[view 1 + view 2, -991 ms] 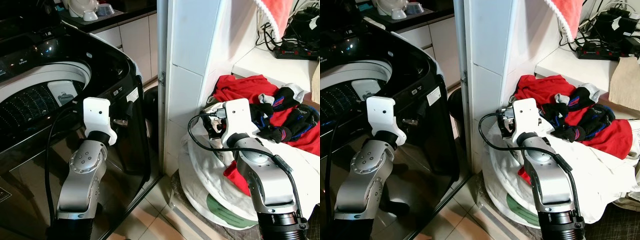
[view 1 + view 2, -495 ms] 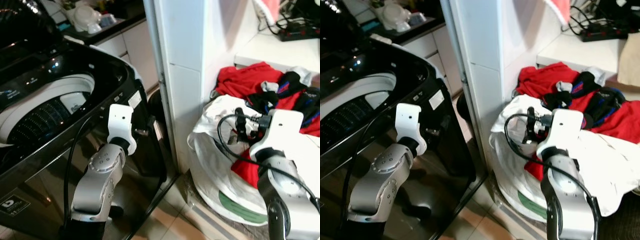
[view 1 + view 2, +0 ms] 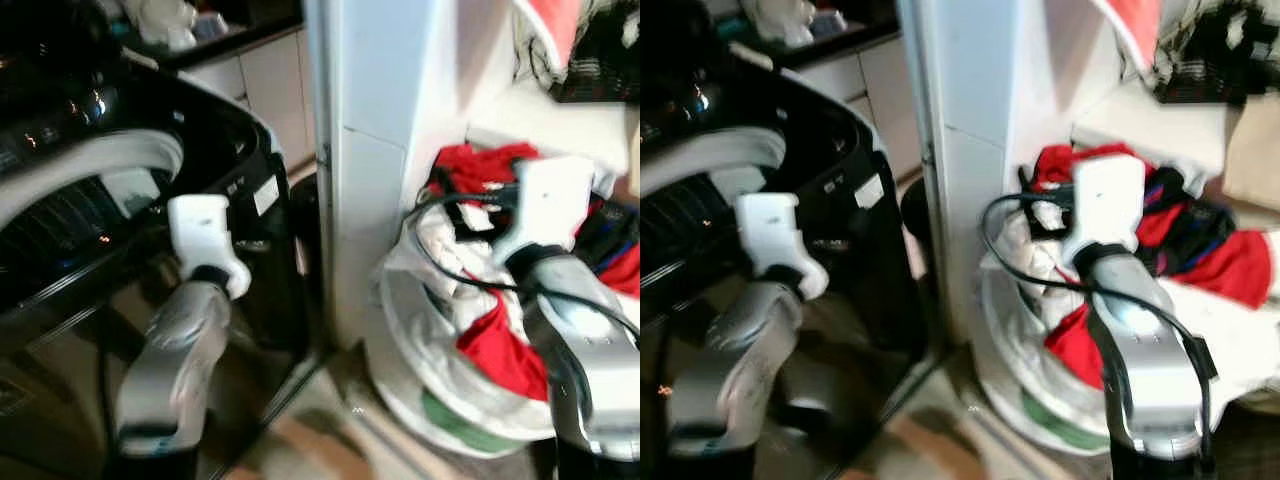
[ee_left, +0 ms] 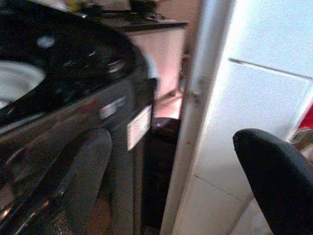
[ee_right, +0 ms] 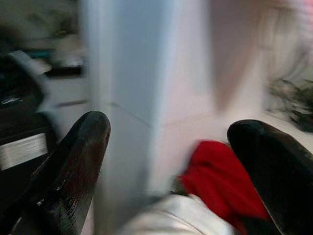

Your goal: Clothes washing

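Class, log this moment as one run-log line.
left gripper: open, beside washing machine | right gripper: open, empty, over laundry pile | views blurred

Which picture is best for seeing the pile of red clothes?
The right eye view: the red clothes lie spread across the white laundry bag, beside dark garments. The left eye view crops the pile at its edge. The right wrist view catches one blurred red patch between the open right gripper fingers.

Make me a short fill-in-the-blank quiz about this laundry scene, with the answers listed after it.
1. The washing machine stands on the robot's ____ side.
2. The brightest garments in the laundry pile are ____.
3. The right claw has its fingers ____.
4. Between machine and pile stands a ____ pillar.

Answers: left; red; open; white
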Robot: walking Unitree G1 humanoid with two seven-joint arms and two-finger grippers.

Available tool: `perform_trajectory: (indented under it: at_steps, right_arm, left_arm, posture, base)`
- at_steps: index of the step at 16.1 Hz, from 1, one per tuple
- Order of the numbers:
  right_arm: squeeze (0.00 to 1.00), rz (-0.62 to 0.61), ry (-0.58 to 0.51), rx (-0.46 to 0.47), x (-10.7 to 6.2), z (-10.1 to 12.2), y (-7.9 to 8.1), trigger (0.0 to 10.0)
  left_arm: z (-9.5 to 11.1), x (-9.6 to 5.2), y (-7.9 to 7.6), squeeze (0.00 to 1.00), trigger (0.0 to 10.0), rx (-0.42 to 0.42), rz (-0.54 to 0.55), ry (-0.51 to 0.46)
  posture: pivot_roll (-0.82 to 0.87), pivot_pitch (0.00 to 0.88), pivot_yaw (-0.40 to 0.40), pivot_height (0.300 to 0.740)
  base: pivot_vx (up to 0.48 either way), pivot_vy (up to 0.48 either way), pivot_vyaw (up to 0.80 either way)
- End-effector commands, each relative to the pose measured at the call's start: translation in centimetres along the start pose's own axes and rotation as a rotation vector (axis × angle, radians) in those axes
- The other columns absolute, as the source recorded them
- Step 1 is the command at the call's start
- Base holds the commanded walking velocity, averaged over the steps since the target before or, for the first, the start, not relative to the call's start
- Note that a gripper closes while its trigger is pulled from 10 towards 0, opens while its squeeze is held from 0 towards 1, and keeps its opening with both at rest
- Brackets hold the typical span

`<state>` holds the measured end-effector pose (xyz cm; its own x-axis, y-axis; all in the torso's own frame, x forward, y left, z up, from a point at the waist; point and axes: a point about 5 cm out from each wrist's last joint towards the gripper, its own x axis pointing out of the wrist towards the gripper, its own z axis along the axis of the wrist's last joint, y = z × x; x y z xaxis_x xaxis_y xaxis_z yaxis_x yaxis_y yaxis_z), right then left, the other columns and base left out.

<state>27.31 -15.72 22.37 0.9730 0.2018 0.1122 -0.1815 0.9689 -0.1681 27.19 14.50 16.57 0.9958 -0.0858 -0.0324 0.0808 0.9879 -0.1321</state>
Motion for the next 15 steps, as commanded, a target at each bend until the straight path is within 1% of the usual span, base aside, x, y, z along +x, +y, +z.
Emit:
perform_trajectory:
  at_steps: [1,3,4,5,6,7,8,9,10,11,12,13,14,15]
  right_arm:
    - [1.0,0.045,0.043,0.014,0.8,-0.5,0.2,10.0]
    - [1.0,0.051,0.075,0.011,1.3,-1.0,-0.3,10.0]
    - [1.0,0.051,0.11,0.003,1.8,-1.5,-0.7,10.0]
    - [1.0,0.026,0.162,-0.008,2.3,-2.1,-1.4,10.0]
    - [1.0,-0.001,0.208,-0.039,2.5,-2.7,-2.1,10.0]
    - [1.0,-0.046,0.284,-0.095,2.8,-3.6,-3.3,10.0]
    - [0.0,-0.088,0.327,-0.095,3.0,-4.1,-4.3,10.0]
    - [0.0,-0.137,0.36,-0.071,3.2,-4.5,-5.5,10.0]
    - [0.0,-0.206,0.409,-0.05,3.5,-5.1,-7.5,10.0]
    - [0.0,-0.256,0.482,-0.05,3.5,-5.7,-8.8,10.0]
    - [0.0,-0.276,0.542,-0.057,3.5,-6.1,-9.5,10.0]
    - [0.0,-0.287,0.57,-0.064,3.5,-6.2,-9.8,10.0]
    - [0.0,-0.334,0.589,-0.069,3.5,-6.2,-10.5,10.0]
    - [0.0,-0.363,0.594,-0.069,3.6,-6.3,-11.0,10.0]
  left_arm:
    - [0.5,-0.5,0.6,1.0,10.0,0.014,0.032,-0.031]
    - [0.8,-0.7,0.4,1.0,10.0,0.038,0.022,-0.04]
    - [1.1,-0.7,0.1,1.0,10.0,0.073,-0.011,-0.05]
    - [1.5,-0.5,-0.4,1.0,10.0,0.118,-0.065,-0.059]
    - [1.6,-0.3,-0.9,1.0,10.0,0.17,-0.107,-0.065]
    - [1.5,-0.1,-1.6,1.0,10.0,0.218,-0.161,-0.055]
    - [1.6,0.0,-2.1,0.0,10.0,0.227,-0.195,-0.061]
    - [1.7,0.1,-2.5,0.0,10.0,0.242,-0.225,-0.077]
    - [1.8,0.4,-3.0,0.0,10.0,0.286,-0.266,-0.104]
    - [1.7,0.7,-3.3,0.0,10.0,0.311,-0.291,-0.115]
    - [1.7,0.8,-3.7,0.0,10.0,0.296,-0.333,-0.113]
    - [1.8,0.8,-3.8,0.0,10.0,0.293,-0.347,-0.115]
    - [1.7,0.7,-4.1,0.0,10.0,0.276,-0.393,-0.1]
    - [1.7,0.5,-4.2,0.0,10.0,0.267,-0.429,-0.088]
  posture:
    - [-0.09,0.0,-0.035,0.74]
    - [-0.08,0.0,-0.055,0.74]
    - [-0.07,0.0,-0.062,0.74]
    - [-0.07,0.0,-0.06,0.74]
    - [-0.07,0.0,-0.053,0.74]
    - [-0.08,0.0,-0.041,0.74]
    - [-0.08,0.0,-0.033,0.74]
    - [-0.09,0.0,-0.019,0.74]
    - [-0.09,0.0,-0.008,0.74]
    - [-0.1,0.0,0.005,0.74]
    - [-0.1,0.0,0.012,0.74]
    - [-0.1,0.0,0.012,0.74]
    - [-0.1,0.0,0.01,0.74]
    - [-0.09,0.0,0.006,0.74]
  base:
    - [0.0,0.0,0.0]
    - [0.0,0.0,0.0]
    - [0.0,0.0,0.0]
    - [0.0,0.0,0.0]
    - [0.0,0.0,0.0]
    - [0.0,0.0,0.0]
    - [0.0,0.0,0.0]
    - [0.0,0.0,0.0]
    - [0.0,0.0,0.0]
    - [0.0,0.0,0.0]
    - [0.0,0.0,0.0]
    - [0.0,0.0,0.0]
    - [0.0,0.0,0.0]
    - [0.0,0.0,0.0]
